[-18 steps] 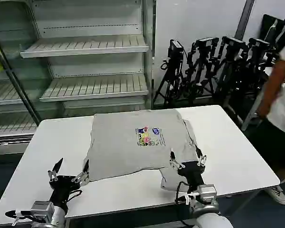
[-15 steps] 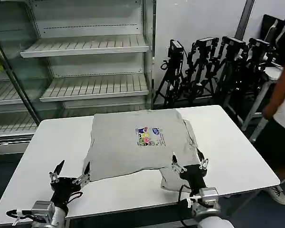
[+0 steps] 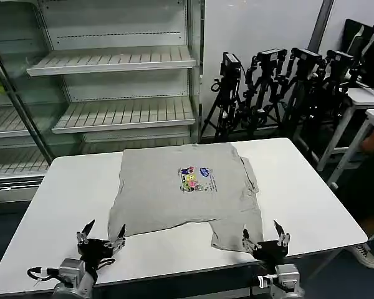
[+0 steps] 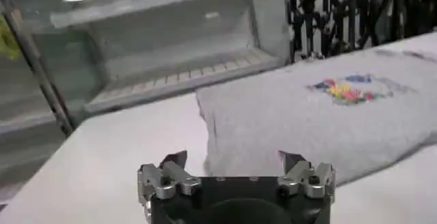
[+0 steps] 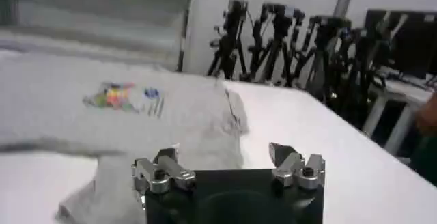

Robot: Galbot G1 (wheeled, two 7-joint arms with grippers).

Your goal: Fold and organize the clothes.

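Your T-shirt (image 3: 186,187) lies flat mid-table (image 3: 311,199). Left gripper (image 3: 101,238) at its 7 o'clock, right gripper (image 3: 265,239) at 5; both jaws spread, empty

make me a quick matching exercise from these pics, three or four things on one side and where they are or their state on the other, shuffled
Things:
1. T-shirt
2. left gripper
3. right gripper
4. printed graphic

Places or states:
A. open, at the table's near edge by the shirt's near sleeve
B. on the shirt's chest
C. spread flat on the white table
D. open, near the shirt's left hem corner

Pairs: 1-C, 2-D, 3-A, 4-B
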